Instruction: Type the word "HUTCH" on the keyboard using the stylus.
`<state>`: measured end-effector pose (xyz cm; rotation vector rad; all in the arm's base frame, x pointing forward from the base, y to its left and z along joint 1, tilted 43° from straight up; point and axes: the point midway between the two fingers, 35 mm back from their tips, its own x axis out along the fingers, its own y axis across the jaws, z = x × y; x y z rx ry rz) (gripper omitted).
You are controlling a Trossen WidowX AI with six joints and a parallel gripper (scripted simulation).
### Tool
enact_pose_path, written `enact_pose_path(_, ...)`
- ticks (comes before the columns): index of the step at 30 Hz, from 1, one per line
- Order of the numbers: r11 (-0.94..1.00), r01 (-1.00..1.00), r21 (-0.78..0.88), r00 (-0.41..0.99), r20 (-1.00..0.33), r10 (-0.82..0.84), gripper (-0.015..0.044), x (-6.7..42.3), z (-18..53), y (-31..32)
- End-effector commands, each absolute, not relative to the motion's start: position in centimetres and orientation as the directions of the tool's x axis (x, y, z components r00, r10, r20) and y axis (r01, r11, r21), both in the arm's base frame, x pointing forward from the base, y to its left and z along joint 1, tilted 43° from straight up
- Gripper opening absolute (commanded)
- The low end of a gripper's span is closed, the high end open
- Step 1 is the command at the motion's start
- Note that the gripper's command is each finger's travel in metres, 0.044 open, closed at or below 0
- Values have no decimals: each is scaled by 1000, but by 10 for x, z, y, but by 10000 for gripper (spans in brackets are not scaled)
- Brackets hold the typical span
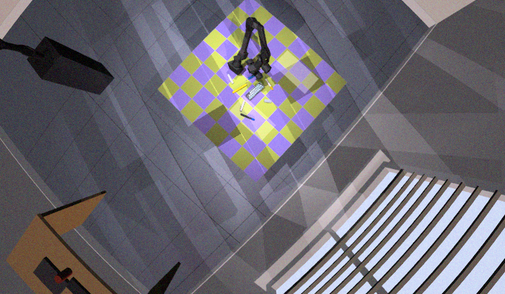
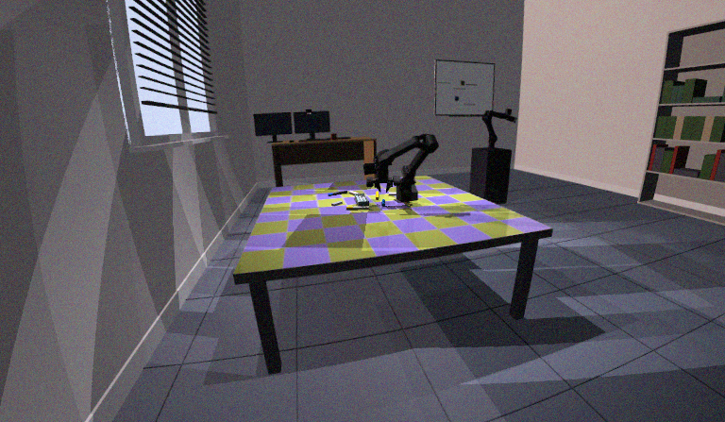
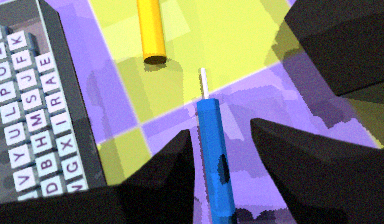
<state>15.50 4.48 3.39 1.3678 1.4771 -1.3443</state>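
The stylus, blue with a thin white tip [image 3: 212, 154] [image 1: 250, 77] [image 2: 383, 202], lies on the checkered table. My gripper [image 3: 220, 132] [image 2: 382, 188] is partly open above it. In the wrist view the stylus runs lengthwise between the two fingers, nearer the left one, with a gap on the right; its rear end is cut off by the frame. The keyboard [image 3: 32, 99] [image 1: 254, 91] [image 2: 362, 199] is to the left in the wrist view, with white letter keys in a dark frame. H, X, I and other keys show; T and C are out of the wrist view.
A yellow stick [image 3: 150, 24] [image 1: 239, 88] lies beyond the stylus tip. A white stick [image 1: 230, 78], a white and yellow one [image 1: 269, 83], another white piece [image 1: 242, 106], a black and blue stick [image 1: 247, 116] and a small grey piece [image 1: 267, 100] lie around the keyboard.
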Motion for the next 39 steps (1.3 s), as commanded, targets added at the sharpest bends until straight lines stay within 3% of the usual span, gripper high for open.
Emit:
enact_pose_path(1, -137, 966, -221, -188, -957, 223, 150, 154, 33, 44)
enact_pose_path(39, -136, 966, -222, -188, -956, 224, 150, 153, 10, 66)
